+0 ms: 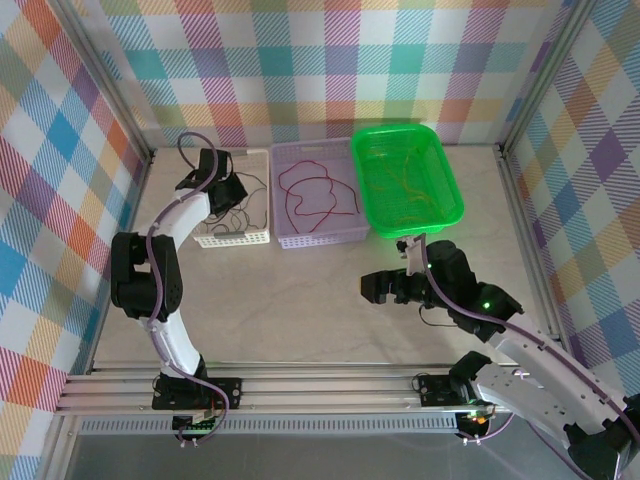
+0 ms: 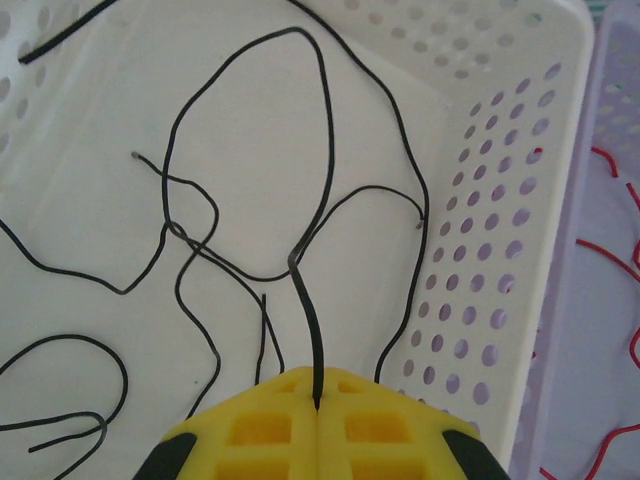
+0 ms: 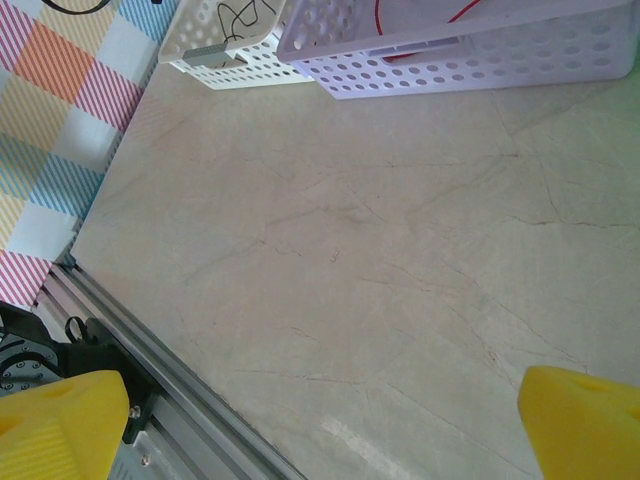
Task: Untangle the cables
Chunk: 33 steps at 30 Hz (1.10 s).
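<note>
3 perforated baskets stand in a row along the far side of the table, and from here each seems to hold its own colour of wire. The white basket on the left holds the black cables, lying in loose loops that cross one another on its floor. Touching its right side is the lavender basket, with the red cables curled inside. The green basket comes next on the right, and the yellow-orange cables show faintly against its bottom.

The left arm reaches out over the white basket. In the left wrist view, the left gripper has its 2 yellow fingers pressed together with 1 black cable pinched in the seam between them. That strand rises from the fingertips, kinks, and runs on into the big loop on the basket floor, so the rest of it lies slack with the other black wires.

The right gripper hangs over bare table in front of the green basket, well apart from all 3 baskets. Its jaws are spread wide — 1 yellow tip at each lower corner of the right wrist view — with nothing between them but the pale, veined tabletop.
</note>
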{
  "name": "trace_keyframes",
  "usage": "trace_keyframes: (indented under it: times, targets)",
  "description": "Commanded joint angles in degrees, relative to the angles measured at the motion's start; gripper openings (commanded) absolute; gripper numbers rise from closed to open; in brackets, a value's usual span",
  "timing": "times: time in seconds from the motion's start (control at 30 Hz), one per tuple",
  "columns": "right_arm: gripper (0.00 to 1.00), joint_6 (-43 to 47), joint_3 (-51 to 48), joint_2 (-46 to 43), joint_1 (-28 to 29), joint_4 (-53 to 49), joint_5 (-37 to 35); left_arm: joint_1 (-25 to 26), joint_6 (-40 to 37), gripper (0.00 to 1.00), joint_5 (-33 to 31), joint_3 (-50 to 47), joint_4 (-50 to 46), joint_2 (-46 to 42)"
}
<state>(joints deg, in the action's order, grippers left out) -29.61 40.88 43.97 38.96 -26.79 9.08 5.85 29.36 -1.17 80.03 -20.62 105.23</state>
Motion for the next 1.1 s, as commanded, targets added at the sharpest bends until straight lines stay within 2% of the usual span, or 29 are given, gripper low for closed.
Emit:
trace_keyframes:
  times: [0.0,1.07]
  targets:
    - [1.0,-0.32,-0.78,-1.07,-0.11,-0.31,-0.03,-0.48,1.0,0.0,0.43,-0.39,1.07,0.87]
    - [1.0,-0.5,-2.07,-2.04,-0.11,-0.07,0.55,-0.38,0.69,0.0,0.76,0.93,-1.33,5.6]
